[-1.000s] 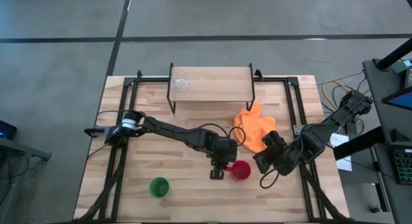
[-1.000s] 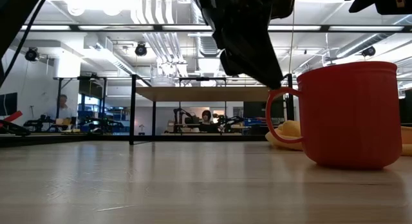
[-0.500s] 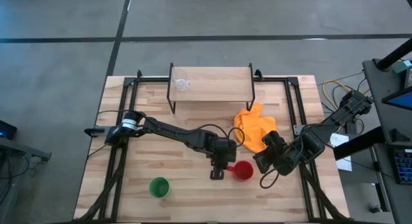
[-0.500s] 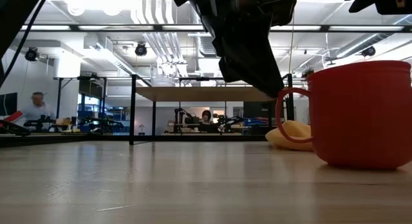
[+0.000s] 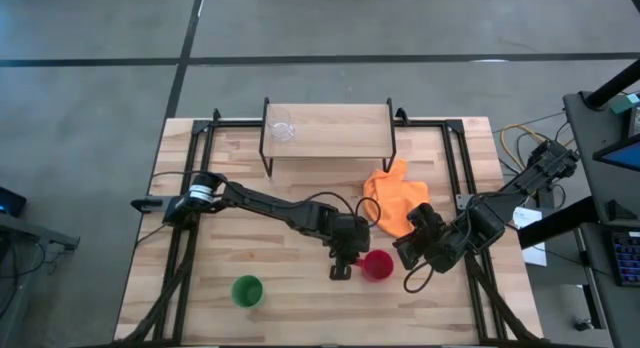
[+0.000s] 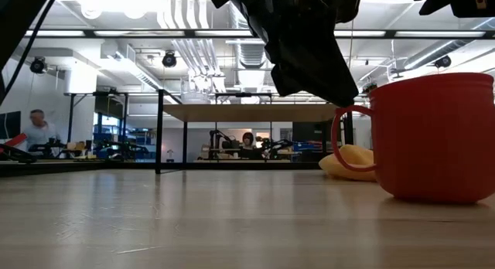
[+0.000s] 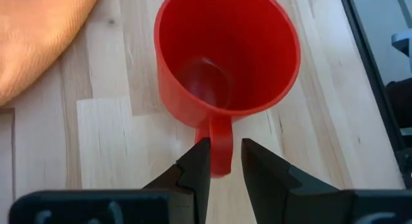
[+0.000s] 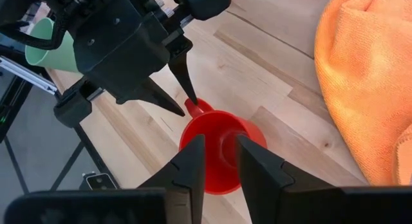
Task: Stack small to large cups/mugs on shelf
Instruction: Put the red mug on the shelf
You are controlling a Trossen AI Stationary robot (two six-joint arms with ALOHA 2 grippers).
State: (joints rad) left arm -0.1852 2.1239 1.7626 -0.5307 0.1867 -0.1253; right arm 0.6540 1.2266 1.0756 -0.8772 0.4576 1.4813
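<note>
The red mug (image 5: 377, 265) is seen upright on the counter (image 5: 250, 238), near the front edge and right of the middle, its handle turned toward the left arm. In the left wrist view the mug (image 7: 226, 55) is looked into from above, and the handle (image 7: 220, 147) is seen between the two fingers of the left hand (image 7: 224, 161), which are spread narrowly on either side of it; whether the fingers touch the handle cannot be told. In the high view the left hand (image 5: 342, 266) is found just left of the mug, at the end of an arm stretched across from the counter's left edge. In the low view the mug (image 6: 433, 137) stands on the counter with the dark hand hanging beside its handle.

The right hand (image 8: 220, 161) is held just right of the mug (image 8: 222, 150), fingers slightly apart and closed on nothing; in the high view it (image 5: 405, 253) lies right of the counter's middle.

The orange cloth (image 5: 397, 196) is spread behind the mug, toward the right. The green cup (image 5: 247, 291) stands near the front edge, left of the middle, well apart from the mug. The clear cup (image 5: 281, 127) is seen on the left end of the shelf (image 5: 340, 128), which stands at the back edge.
</note>
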